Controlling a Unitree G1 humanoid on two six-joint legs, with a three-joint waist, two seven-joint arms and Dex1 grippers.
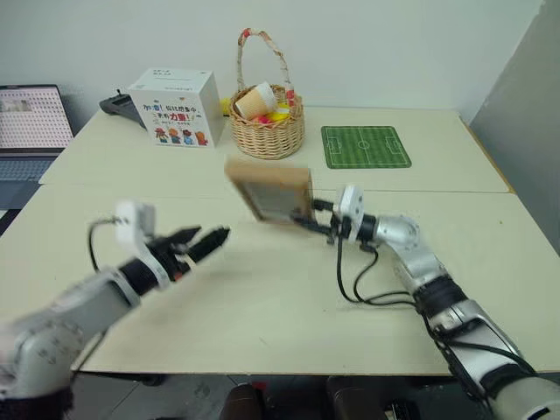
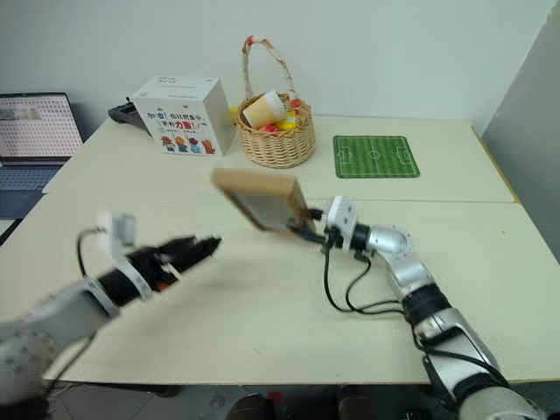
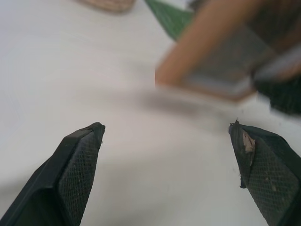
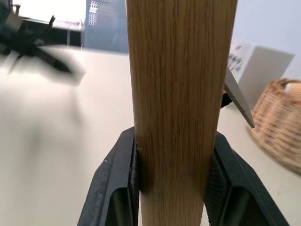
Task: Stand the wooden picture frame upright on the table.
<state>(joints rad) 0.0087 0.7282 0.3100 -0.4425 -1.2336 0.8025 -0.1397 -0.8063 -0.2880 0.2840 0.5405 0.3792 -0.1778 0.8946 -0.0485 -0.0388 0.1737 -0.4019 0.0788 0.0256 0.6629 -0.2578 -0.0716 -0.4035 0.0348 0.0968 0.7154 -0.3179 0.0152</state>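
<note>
Wooden picture frame hangs above the middle of the table in your head views, tilted, its long axis running from upper left down to lower right and its glazed face turned toward you. Your right gripper pinches its lower right corner, coming in from the right. Your left gripper sits to the left and nearer, apart from the frame, fingers spread and holding nothing. Beyond, you see a wicker basket, a white box and a green mat. In your left wrist view, the two fingertips stand wide apart over bare tabletop, the frame ahead, blurred. In your right wrist view, both pads clamp the frame's wooden edge, which rises straight up between them.
</note>
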